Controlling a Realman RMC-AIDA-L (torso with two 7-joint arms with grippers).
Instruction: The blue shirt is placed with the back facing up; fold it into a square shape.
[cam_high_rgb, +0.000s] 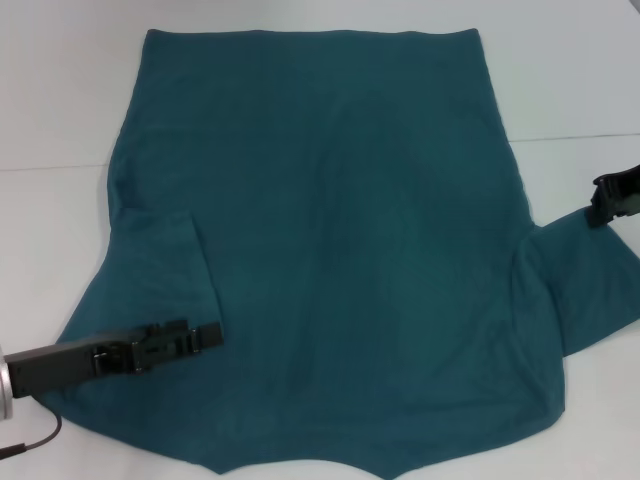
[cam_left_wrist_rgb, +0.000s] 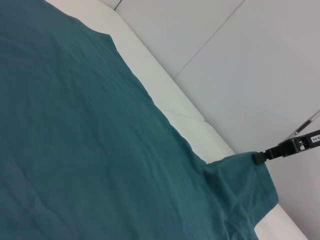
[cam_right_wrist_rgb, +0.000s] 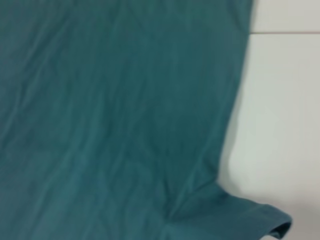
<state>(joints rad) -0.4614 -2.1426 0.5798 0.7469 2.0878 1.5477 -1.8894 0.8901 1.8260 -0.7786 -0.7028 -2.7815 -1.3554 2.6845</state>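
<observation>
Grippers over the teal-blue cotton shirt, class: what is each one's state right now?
Left gripper: over the folded-in left sleeve of the teal-blue cotton shirt; cannot be told.
Right gripper: at the right sleeve's edge; closed, holding it.

Blue shirt (cam_high_rgb: 340, 250) collar edge cut off by head view's lower border, shirt front hidden face-down, right hand (cam_high_rgb: 612, 196) partly cropped, gripping the sleeve

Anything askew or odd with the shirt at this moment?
The blue shirt is uneven: its left sleeve is folded in over the body near the left gripper, while the right sleeve lies spread outward beside the right gripper. No damage shows.
</observation>
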